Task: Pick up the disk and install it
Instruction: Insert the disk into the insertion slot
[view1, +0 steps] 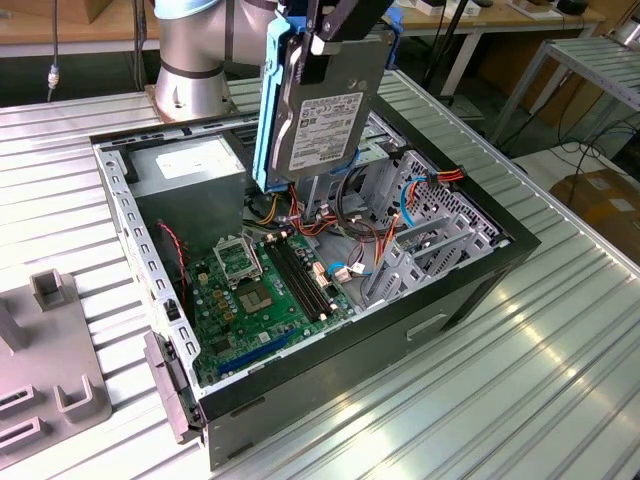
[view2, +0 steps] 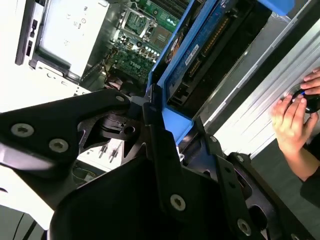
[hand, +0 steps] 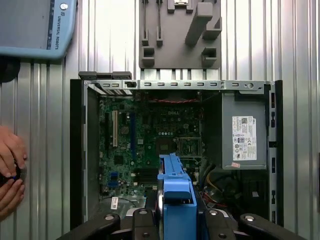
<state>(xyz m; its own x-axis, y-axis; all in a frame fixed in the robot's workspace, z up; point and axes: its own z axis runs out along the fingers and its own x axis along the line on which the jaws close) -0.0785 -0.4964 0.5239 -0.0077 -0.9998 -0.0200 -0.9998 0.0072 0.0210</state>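
- The gripper (view1: 333, 28) is clamped on the disk (view1: 325, 110), which hangs on edge above the open computer case (view1: 470, 295).
- The disk is over the case's middle, above the cables (view1: 345, 225) and near the metal cage (view1: 422, 248).
- My read: square the blue rails (view1: 267, 110) to the cage, lower slowly and avoid snagging the cables.

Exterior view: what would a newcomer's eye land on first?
The disk, clamped upright by the gripper above the open computer case, with blue rails along its edges. Beneath it the green motherboard lies exposed on the case floor, with the grey power supply in the corner toward the exterior view's left. In the first wrist view a person's hands are beside the case.
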